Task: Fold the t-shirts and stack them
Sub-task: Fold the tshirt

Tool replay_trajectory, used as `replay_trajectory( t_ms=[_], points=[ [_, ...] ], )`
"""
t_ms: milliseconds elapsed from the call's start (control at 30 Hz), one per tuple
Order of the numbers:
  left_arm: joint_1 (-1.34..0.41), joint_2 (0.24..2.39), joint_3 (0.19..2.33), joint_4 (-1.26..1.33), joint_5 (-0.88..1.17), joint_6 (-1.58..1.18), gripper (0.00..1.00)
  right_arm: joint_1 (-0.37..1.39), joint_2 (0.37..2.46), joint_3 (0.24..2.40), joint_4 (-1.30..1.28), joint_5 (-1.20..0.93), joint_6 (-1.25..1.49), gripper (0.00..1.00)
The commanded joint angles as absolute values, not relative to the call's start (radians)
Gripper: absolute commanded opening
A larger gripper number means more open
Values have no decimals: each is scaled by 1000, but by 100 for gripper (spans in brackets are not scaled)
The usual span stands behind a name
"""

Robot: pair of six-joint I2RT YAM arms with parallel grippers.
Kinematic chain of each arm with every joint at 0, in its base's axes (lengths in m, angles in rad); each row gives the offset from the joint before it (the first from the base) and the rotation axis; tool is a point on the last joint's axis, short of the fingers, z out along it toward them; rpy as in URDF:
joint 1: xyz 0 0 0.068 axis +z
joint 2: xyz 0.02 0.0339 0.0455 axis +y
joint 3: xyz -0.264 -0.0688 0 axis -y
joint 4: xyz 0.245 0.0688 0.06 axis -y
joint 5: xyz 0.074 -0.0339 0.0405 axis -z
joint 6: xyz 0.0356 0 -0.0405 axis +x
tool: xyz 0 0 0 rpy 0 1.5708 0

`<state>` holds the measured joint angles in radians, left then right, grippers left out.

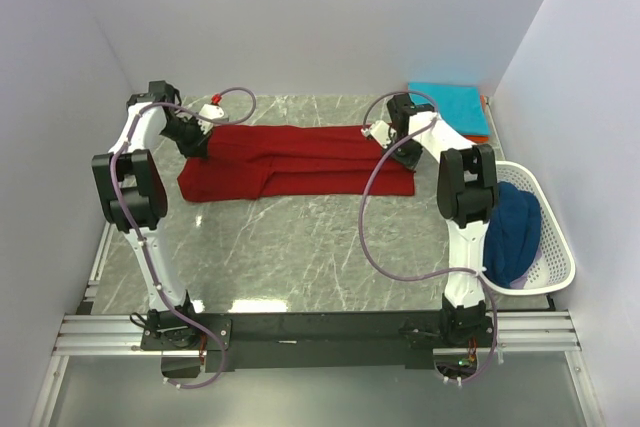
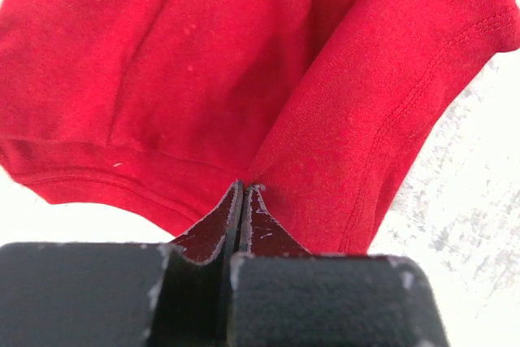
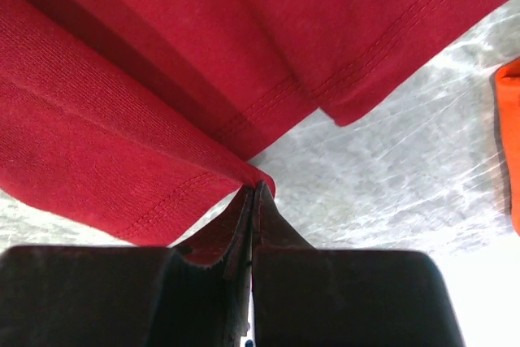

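The dark red t-shirt lies spread across the far part of the grey table, folded lengthwise. My left gripper is shut on its left end, pinching the cloth at the fingertips. My right gripper is shut on its right end, pinching a hem corner. A folded teal t-shirt lies on an orange t-shirt at the far right corner; the orange edge also shows in the right wrist view. A navy blue t-shirt lies crumpled in the basket.
A white plastic mesh basket stands at the right edge of the table, beside the right arm. White walls close in the left, back and right sides. The marbled grey tabletop reaches toward the arm bases.
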<state>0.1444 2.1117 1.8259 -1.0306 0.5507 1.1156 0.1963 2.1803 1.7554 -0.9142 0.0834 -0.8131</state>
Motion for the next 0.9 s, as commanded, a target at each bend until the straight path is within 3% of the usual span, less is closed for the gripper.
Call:
replay_trajectory(
  t_ms=[0, 300, 367, 400, 433, 467, 533, 567, 600, 867],
  points=[
    [146, 2128, 1881, -1003, 545, 1095, 1, 181, 2197, 1810, -930, 112, -833, 0],
    [146, 2164, 1887, -956, 537, 1054, 1, 176, 2243, 1868, -923, 126, -825, 0],
    [147, 2169, 1879, -907, 529, 1023, 2, 176, 2253, 1884, -913, 130, -808, 13],
    [147, 2164, 1875, -885, 525, 979, 6, 172, 2253, 1890, -911, 135, -801, 20],
    [150, 2158, 1868, -833, 523, 953, 12, 167, 2252, 1899, -908, 132, -779, 33],
    [152, 2151, 1850, -810, 520, 922, 27, 163, 2246, 1923, -913, 123, -766, 40],
    [172, 2120, 1835, -785, 528, 845, 36, 141, 2235, 1954, -955, 85, -718, 55],
    [182, 2111, 1824, -799, 554, 827, 46, 130, 2218, 1982, -974, 62, -697, 56],
    [207, 2097, 1819, -816, 569, 799, 49, 120, 2208, 1993, -997, 36, -677, 56],
    [342, 1990, 1630, -917, 693, 695, 53, 40, 2131, 1887, -1134, -288, -456, 56]
  ],
)
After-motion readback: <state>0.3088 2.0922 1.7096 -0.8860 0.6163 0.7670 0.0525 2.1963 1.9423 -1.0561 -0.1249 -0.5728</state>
